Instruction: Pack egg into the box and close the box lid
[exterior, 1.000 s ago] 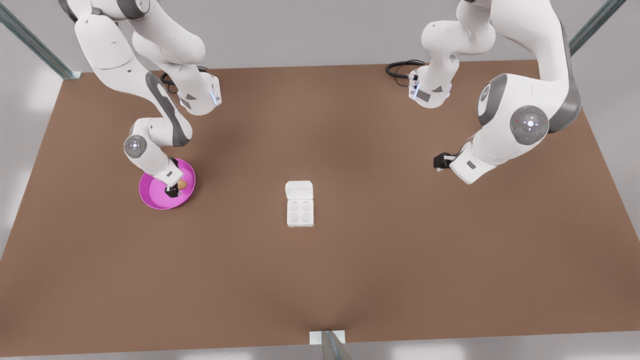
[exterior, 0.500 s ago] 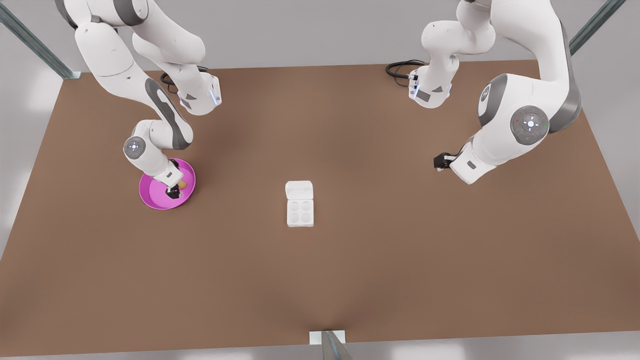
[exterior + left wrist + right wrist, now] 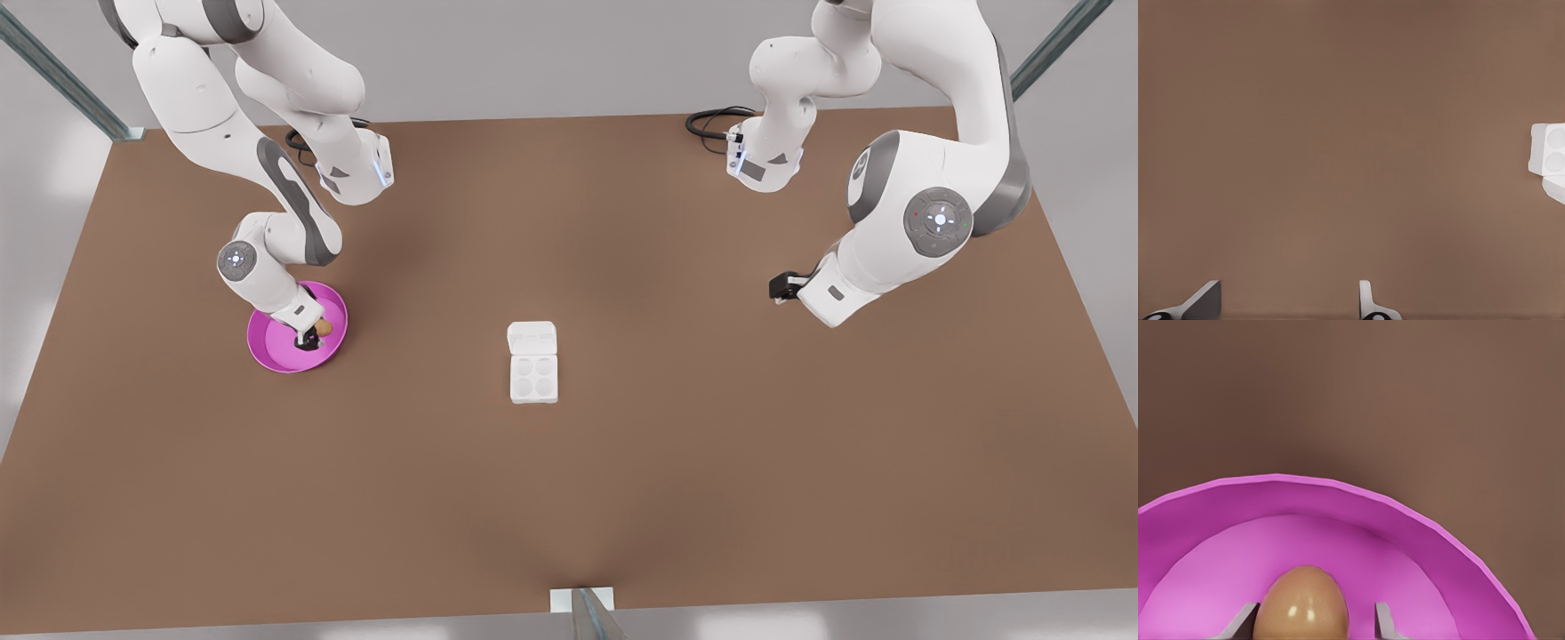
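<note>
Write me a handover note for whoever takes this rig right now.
Right claw: down in the pink dish, fingers open either side of the egg, not yet gripping.
Left claw: open, waiting above bare table at the front view's right.
Box: mid-table, all four cups empty, lid lying open flat.
Done: nothing packed.
Left: grip the egg, carry it to a cup, close the lid.
</note>
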Available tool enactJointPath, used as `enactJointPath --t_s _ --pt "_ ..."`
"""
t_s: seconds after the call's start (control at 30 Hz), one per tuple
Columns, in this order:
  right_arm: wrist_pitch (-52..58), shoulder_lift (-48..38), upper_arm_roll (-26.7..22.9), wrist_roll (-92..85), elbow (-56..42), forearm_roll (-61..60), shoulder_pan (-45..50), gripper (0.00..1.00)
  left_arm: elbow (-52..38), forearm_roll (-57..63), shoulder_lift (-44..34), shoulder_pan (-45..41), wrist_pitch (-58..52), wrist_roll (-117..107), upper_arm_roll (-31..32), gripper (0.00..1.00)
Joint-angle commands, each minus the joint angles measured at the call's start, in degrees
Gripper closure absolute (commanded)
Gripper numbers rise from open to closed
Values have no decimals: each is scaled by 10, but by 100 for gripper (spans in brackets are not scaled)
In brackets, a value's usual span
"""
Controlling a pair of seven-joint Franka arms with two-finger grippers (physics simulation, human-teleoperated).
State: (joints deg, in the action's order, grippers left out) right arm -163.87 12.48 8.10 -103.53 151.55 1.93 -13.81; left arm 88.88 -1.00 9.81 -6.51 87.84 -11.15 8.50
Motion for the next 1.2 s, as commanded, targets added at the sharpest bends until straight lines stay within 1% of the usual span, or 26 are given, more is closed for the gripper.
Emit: enactJointPath --t_s 0.0,0.1,0.33,0.43,0.8,1.0,1.1,1.17 --pt "1 -1 0 -18 0 0 0 33 0 0 -1 0 0 -10 0 0" --pt "1 -1 0 -19 0 0 0 40 0 0 -1 0 0 -10 0 0" --pt "2 6 1 -19 -2 1 2 41 -2 0 -1 -1 0 -18 2 0" --pt "2 6 1 -19 -2 1 2 45 -2 0 -1 0 0 -18 2 0" --pt "14 2 2 -22 -5 1 1 45 -2 0 -1 -1 -1 -19 2 0" --pt "57 -18 2 -23 -9 1 0 46 -1 0 -1 0 0 -25 6 0" --pt "112 -42 1 -23 -20 0 0 46 -1 0 -1 0 0 -25 7 0" --pt "166 -63 2 -31 -36 -22 1 46 0 0 -1 0 0 -25 7 0"
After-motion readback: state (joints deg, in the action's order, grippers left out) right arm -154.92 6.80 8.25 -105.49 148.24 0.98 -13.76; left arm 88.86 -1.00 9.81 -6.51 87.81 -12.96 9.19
